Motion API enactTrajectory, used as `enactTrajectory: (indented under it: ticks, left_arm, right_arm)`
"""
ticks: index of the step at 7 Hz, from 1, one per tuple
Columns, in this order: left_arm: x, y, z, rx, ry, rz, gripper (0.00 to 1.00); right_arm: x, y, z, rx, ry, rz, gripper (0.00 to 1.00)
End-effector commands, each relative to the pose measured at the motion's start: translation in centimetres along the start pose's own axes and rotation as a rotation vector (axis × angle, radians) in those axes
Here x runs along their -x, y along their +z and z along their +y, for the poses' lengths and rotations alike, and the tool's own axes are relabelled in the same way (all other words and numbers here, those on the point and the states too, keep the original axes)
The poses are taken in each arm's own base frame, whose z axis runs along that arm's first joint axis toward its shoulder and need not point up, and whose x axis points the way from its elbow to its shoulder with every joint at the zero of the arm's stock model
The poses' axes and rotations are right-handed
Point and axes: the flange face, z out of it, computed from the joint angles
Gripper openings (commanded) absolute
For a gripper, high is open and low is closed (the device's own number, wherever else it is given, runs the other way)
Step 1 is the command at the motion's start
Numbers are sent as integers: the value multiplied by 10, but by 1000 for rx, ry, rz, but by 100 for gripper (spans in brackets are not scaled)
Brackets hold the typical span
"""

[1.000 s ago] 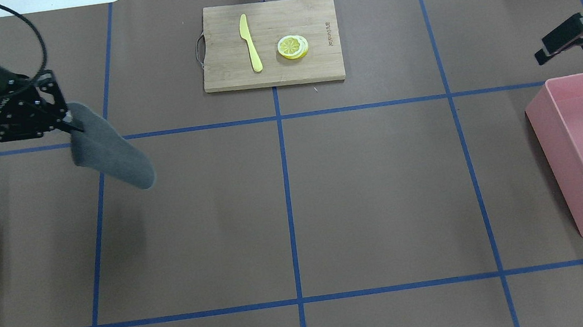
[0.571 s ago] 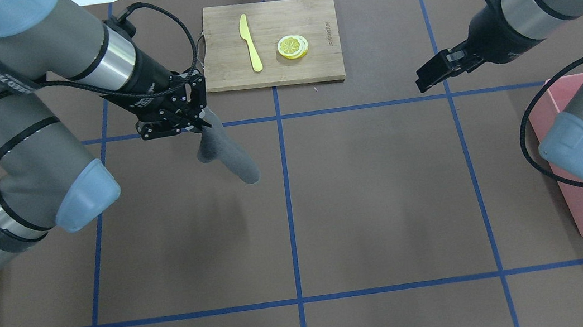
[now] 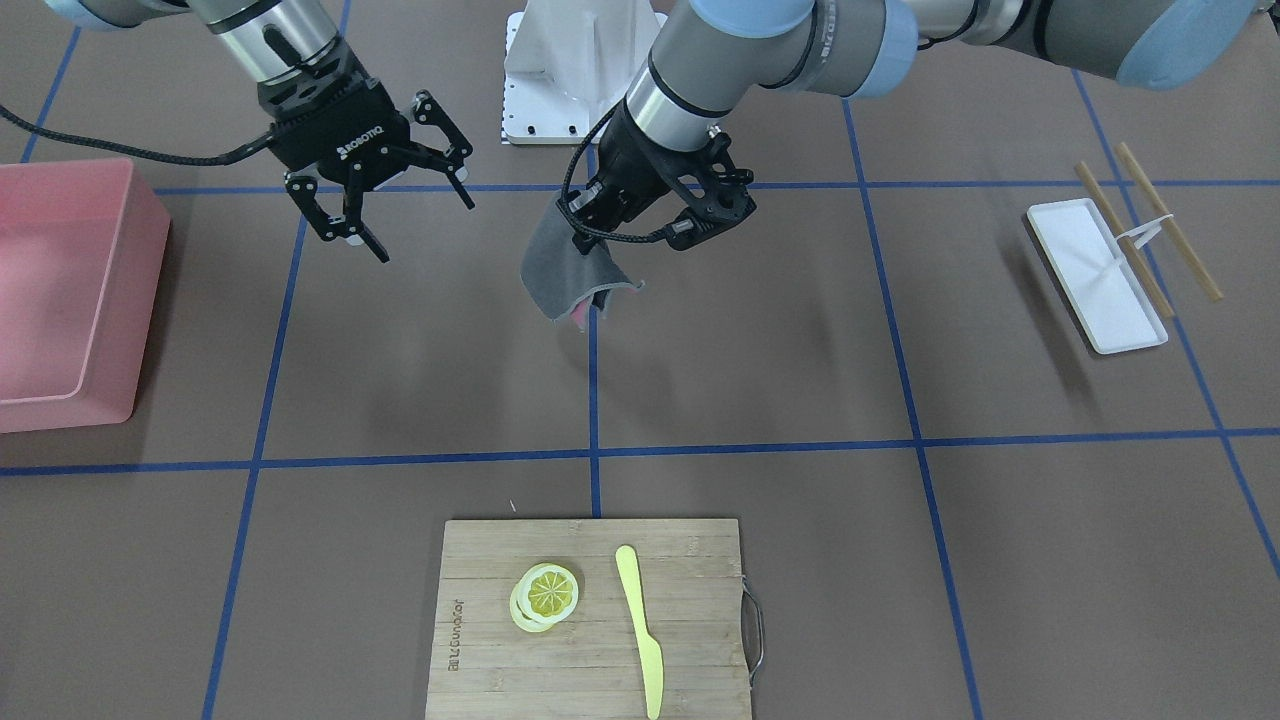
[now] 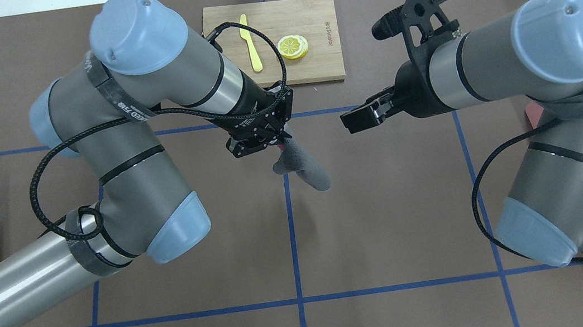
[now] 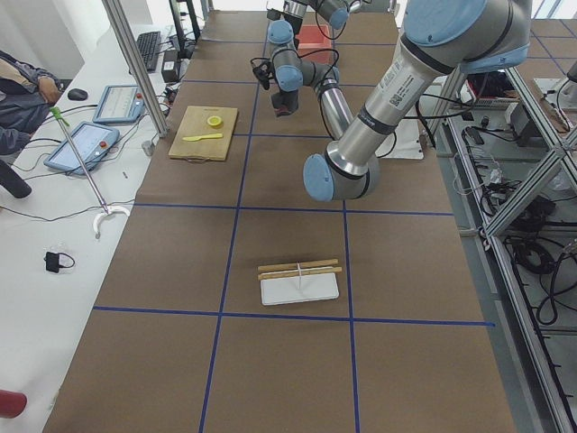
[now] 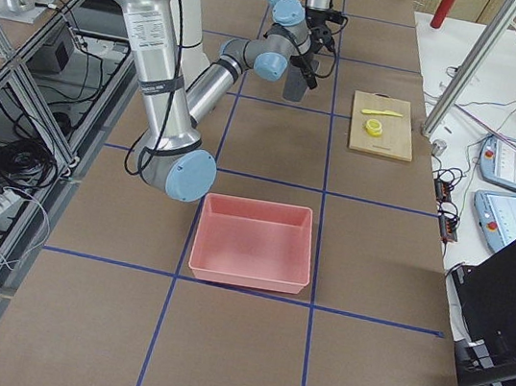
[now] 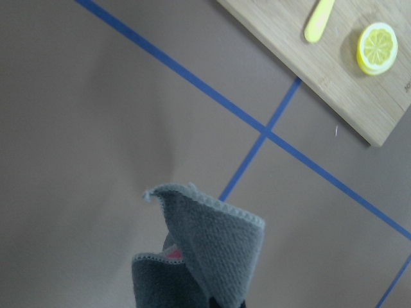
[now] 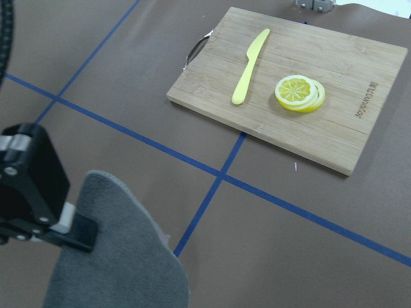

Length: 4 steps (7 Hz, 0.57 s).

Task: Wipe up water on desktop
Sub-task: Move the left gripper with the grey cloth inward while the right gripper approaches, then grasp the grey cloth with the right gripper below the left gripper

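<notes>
Front: left tool (image 3: 598,232) pinching grey cloth (image 3: 565,275) above surface (image 3: 800,350), midway between its side edges | right tool (image 3: 425,230) spread | Overhead: cloth dangles short of cutting board (image 4: 320,64) at far edge | Left wrist: cloth folded, pink inside.

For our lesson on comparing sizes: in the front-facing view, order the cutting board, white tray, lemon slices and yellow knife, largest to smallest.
1. Cutting board, though cut off by the picture's edge.
2. White tray.
3. Lemon slices and yellow knife: too alike to rank.
</notes>
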Motion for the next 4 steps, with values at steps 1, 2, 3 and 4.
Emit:
enactTrajectory:
  ticks: [1, 2, 3, 4]
  left_arm:
    - [-5, 7, 2, 12, -13, 33, 0]
    - [-6, 6, 2, 13, -21, 35, 0]
    - [-11, 3, 6, 18, -32, 45, 0]
    - [-13, 1, 8, 20, -49, 48, 0]
  right_arm:
    - [18, 3, 12, -66, -40, -42, 100]
    - [32, 12, 28, -113, -62, -42, 100]
    - [58, 25, 48, -164, -87, -7, 100]
    - [79, 36, 66, -214, -103, 35, 100]
